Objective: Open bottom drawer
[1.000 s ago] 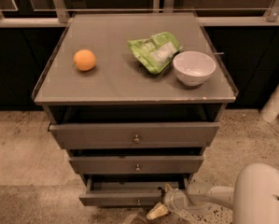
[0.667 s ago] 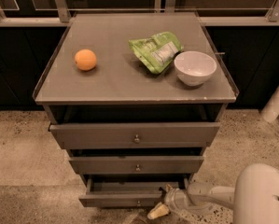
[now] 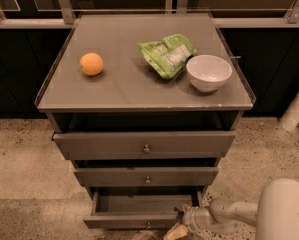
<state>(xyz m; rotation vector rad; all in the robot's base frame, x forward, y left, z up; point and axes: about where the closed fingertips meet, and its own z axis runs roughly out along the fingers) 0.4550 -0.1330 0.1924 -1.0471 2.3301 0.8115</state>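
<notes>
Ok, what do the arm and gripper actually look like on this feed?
The arm is smooth and off-white: a bulky rounded link at the lower right narrows to a slimmer tubular wrist with a greyer ringed joint. The gripper, low at the front of the bottom drawer, ends in pale yellowish-tan. No cables or markings show.

Pincer (image 3: 175,230) before the bottom drawer (image 3: 134,222), rightward — orange (image 3: 91,64) left of bowl (image 3: 209,72) atop cabinet (image 3: 124,86).

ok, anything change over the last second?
The bottom drawer slid slightly further out toward the camera, and the gripper at its front right corner moved with it. The top drawer, middle drawer, orange, green bag and white bowl stayed put.
</notes>
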